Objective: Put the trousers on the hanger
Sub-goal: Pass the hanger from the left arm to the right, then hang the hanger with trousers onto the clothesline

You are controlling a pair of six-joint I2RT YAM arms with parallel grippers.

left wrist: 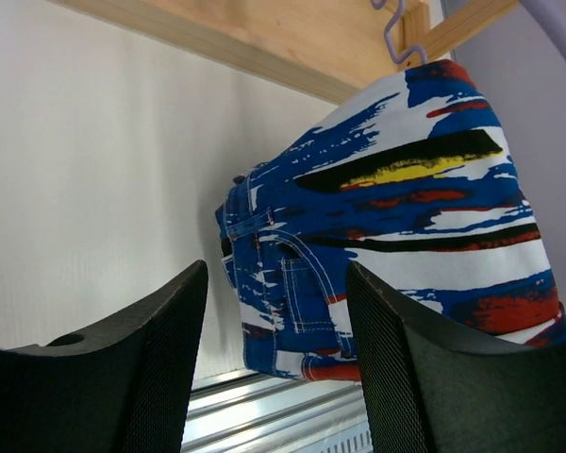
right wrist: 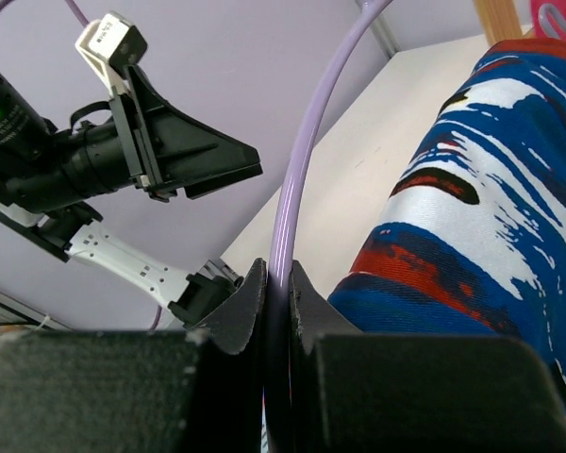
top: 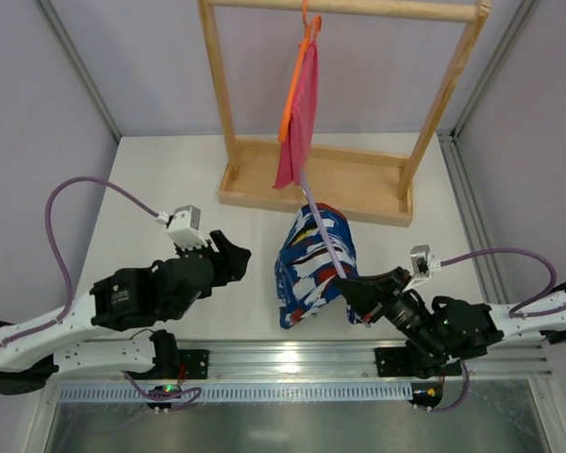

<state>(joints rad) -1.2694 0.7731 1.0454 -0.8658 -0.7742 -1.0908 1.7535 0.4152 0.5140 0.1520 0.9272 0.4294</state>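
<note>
Above the table (top: 151,189), before the wooden rack (top: 358,184), the trousers (top: 311,269) hung draped over the hanger (top: 319,226). My right gripper (right wrist: 275,283) pinched the hanger's bar; my left gripper (top: 234,257) stood open nearby, touching nothing.

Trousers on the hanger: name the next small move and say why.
Probably carry the hanger with the trousers toward the rack in the right gripper, clear of the left gripper. Its jaws stand open and empty, facing the cloth but apart from it, while the right gripper is shut on the hanger, with the trousers folded over it.
</note>
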